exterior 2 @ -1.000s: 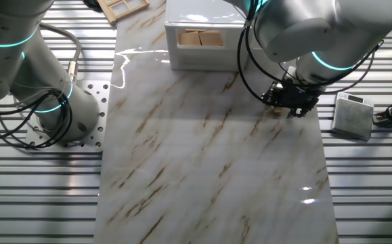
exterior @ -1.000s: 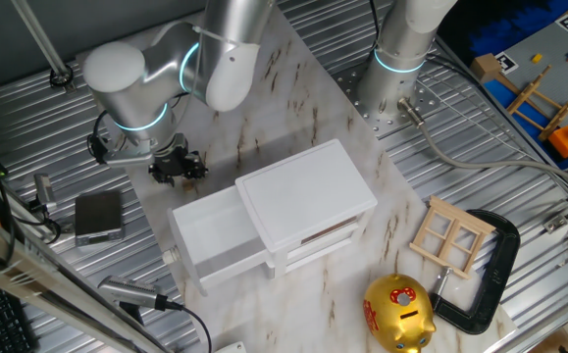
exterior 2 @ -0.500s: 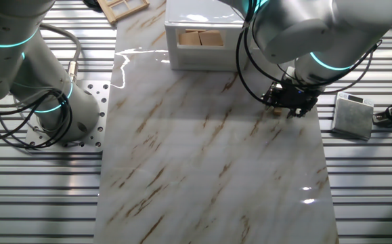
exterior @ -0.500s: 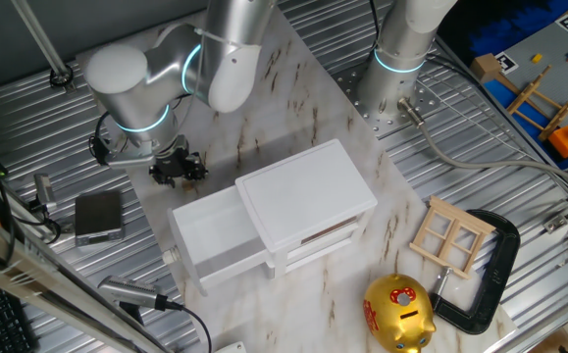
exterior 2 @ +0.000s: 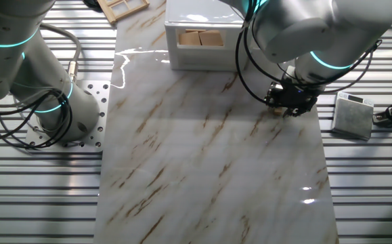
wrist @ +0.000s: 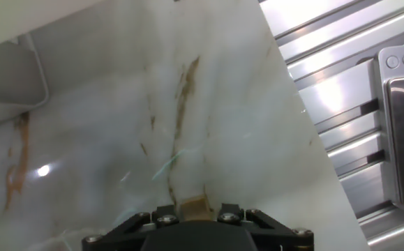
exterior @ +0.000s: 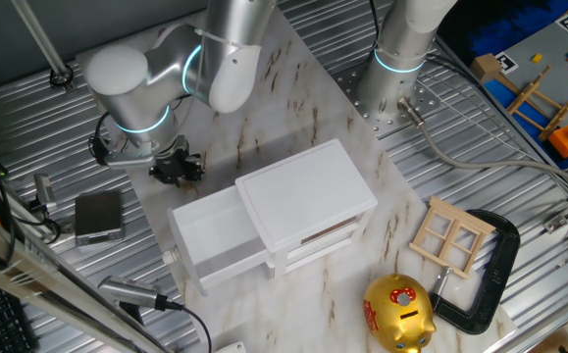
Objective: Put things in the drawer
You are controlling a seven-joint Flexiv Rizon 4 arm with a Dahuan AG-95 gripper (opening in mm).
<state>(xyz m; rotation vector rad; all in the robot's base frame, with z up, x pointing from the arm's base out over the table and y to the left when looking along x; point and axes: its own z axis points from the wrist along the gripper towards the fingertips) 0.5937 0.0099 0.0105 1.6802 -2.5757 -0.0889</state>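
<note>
Drawer (exterior: 210, 235) stands pulled out of the white cabinet (exterior: 303, 201), two wooden blocks (exterior 2: 201, 38) inside; gripper (exterior 2: 289, 102) beside it apparently pinches a small tan block (wrist: 195, 204), likely light, rigid, best held across flat sides.

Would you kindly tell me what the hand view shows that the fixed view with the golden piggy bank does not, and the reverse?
Only the hand view shows a small tan piece right at the end effector, close over the marble.

Only the fixed view shows the pulled-out drawer from above, the golden piggy bank, the wooden window frame and the black clamp.

Both show the marble tabletop and the grey digital scale beside it.
</note>
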